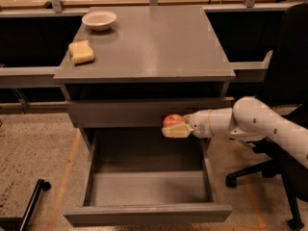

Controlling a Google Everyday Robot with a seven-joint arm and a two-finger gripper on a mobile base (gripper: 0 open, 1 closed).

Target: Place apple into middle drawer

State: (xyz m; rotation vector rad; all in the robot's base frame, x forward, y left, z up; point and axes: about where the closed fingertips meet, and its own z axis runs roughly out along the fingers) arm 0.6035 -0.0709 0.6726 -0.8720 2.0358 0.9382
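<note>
The red-orange apple is held in my gripper, which is shut on it. The white arm reaches in from the right. The apple hangs in front of the closed grey drawer front, above the back right part of the open grey drawer. That open drawer is pulled out toward the camera and its tray is bare.
On the grey cabinet top lie a yellow sponge block and a white bowl at the back left. A black office chair stands to the right. A black bar lies on the floor at lower left.
</note>
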